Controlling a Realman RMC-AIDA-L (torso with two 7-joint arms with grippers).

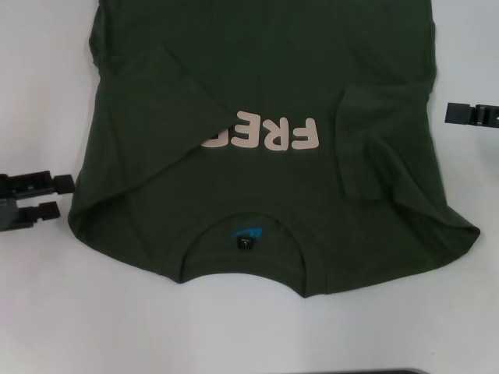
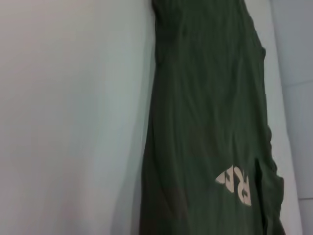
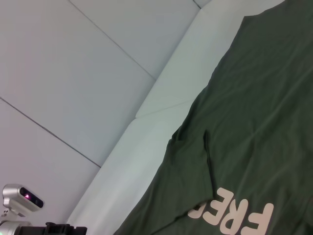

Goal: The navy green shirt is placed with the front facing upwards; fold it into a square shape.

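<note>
The navy green shirt (image 1: pixel 265 109) lies flat on the white tabletop (image 1: pixel 47 312), front up, collar toward the robot, with both sleeves folded in over the chest so one covers part of the pale lettering (image 1: pixel 265 136). The left claw (image 1: pixel 35 199) hovers over the tabletop just beside the shirt's left edge, fingers apart and holding nothing. The right claw (image 1: pixel 472 114) sits by the right edge; whether it is spread or closed cannot be told.
</note>
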